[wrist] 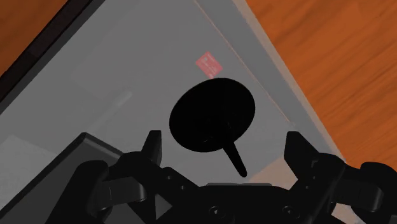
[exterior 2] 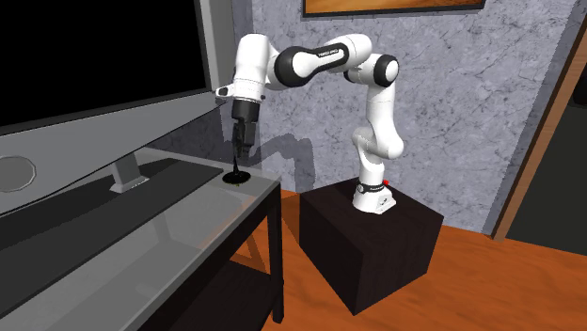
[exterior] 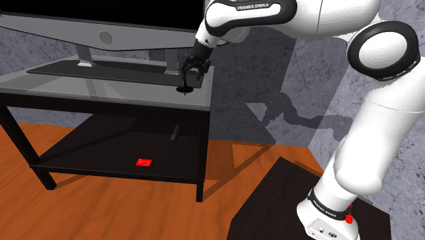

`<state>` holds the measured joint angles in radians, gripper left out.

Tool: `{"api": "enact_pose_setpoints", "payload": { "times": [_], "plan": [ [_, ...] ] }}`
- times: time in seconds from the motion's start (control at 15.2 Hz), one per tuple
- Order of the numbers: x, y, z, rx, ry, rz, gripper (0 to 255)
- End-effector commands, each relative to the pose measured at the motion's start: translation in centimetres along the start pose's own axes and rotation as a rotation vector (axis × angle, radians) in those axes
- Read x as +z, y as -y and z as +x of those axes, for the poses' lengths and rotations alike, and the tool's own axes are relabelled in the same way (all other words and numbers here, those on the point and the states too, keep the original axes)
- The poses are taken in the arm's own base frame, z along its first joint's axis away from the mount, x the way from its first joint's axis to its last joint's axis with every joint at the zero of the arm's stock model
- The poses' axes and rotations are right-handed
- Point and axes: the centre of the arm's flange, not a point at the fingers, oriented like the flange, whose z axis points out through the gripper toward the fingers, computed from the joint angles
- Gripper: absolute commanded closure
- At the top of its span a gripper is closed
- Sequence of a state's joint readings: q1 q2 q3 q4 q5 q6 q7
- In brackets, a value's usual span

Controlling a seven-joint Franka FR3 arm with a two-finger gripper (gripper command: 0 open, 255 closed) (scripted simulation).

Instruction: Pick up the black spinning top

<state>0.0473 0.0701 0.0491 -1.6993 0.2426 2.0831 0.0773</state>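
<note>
Fingers are standing spread, one on each side of the black spinning top, and neither is touching it, so you are holding nothing. The top is sitting on the glass top of the TV stand, close to the short edge facing the robot's box and in front of the television base.

You are risking a miss here. The stem is thin and the disc under it is wide. If you are closing too high, the pads are likely to slide off the stem. If you are dropping too low, the fingertips are going to land on the disc or press into the glass. A nudge from one finger first could tip the top and send it rolling to that near edge and off it.

The arm is reaching out from the box with its elbow high and its forearm running level. The wrist is bending straight down, so the gripper is hanging vertical, just above the top.
</note>
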Motion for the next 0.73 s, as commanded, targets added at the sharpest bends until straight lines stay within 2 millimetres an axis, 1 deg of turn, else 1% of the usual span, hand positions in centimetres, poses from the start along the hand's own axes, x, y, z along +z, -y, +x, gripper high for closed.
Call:
{"api": "enact_pose_setpoints", "payload": {
  "times": [0.0,0.2,0.26,0.4,0.46,0.66],
  "plan": [
    [0.9,-0.8,0.2,0.01,-0.006,-0.001,0],
    [2.4,-1.2,-0.2,0.01,-0.006,-0.001,0],
    [3.2,-1.4,-0.5,0.01,-0.006,-0.001,0],
    [3.2,-1.4,-0.5,0.01,-0.006,-0.001,0],
    [3.1,-1.4,-0.4,0.01,-0.006,-0.001,255],
    [3.1,-1.4,-0.4,0.01,-0.006,-0.001,255]
  ]
}}
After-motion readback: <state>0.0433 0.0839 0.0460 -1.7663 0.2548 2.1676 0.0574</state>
